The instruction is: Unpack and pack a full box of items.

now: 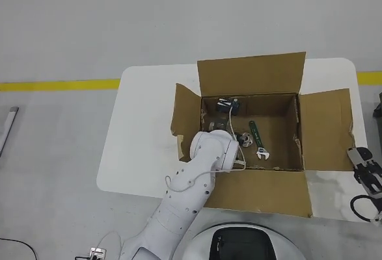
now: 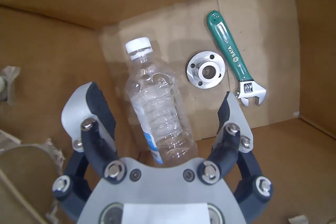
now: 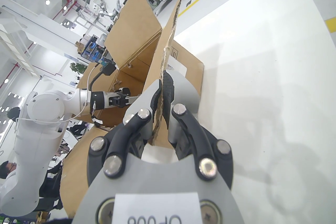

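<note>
The top view looks straight down on the table (image 1: pixel 145 130) and the open box (image 1: pixel 250 77). The left wrist view sits close inside that box, facing its floor; the right wrist view hugs its side flap (image 1: pixel 326 130), looking along the table. All share the box

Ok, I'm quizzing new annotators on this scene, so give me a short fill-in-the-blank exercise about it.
1. The left end effector stands open over a clear plastic ___ with a white cap.
2. Beside the adjustable wrench lies a round metal ___.
3. The wrench's handle is ___.
4. The right end effector is shut on a flap of the cardboard ___.
Missing: bottle; flange; green; box.
</note>
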`<control>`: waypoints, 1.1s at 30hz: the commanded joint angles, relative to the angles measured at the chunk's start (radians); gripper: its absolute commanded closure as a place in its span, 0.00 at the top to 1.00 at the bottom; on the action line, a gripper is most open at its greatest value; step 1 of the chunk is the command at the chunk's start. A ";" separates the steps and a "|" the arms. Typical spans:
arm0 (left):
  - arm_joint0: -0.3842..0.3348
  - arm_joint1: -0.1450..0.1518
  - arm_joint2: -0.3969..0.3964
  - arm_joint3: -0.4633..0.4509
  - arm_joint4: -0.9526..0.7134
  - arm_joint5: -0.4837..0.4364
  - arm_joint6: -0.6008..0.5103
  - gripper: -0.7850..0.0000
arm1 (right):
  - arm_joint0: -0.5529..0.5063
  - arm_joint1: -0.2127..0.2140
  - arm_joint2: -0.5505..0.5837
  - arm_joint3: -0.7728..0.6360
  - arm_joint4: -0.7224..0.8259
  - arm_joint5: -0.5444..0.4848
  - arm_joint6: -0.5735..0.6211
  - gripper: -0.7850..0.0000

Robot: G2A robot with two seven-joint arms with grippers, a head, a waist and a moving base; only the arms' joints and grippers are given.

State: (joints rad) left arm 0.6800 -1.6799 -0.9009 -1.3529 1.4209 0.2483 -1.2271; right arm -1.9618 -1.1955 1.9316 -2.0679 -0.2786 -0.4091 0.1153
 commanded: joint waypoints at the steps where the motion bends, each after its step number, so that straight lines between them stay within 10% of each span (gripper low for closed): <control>1: -0.008 -0.005 0.013 0.024 0.006 0.005 -0.011 1.00 | -0.001 -0.001 0.003 0.001 0.002 -0.002 0.001 0.00; 23: -0.012 -0.031 0.012 0.127 0.082 0.032 -0.019 1.00 | -0.005 -0.011 0.012 0.001 -0.004 -0.014 0.006 0.00; 31: -0.015 -0.039 0.005 0.158 0.097 0.026 -0.012 0.80 | -0.002 -0.014 0.015 0.002 -0.005 -0.010 0.012 0.00; 33: -0.017 -0.042 0.003 0.162 0.098 0.026 -0.011 0.62 | 0.001 -0.014 0.016 0.002 -0.006 -0.011 0.012 0.00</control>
State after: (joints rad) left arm 0.6641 -1.7206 -0.8971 -1.1930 1.5187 0.2742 -1.2386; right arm -1.9625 -1.2095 1.9469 -2.0659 -0.2848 -0.4198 0.1272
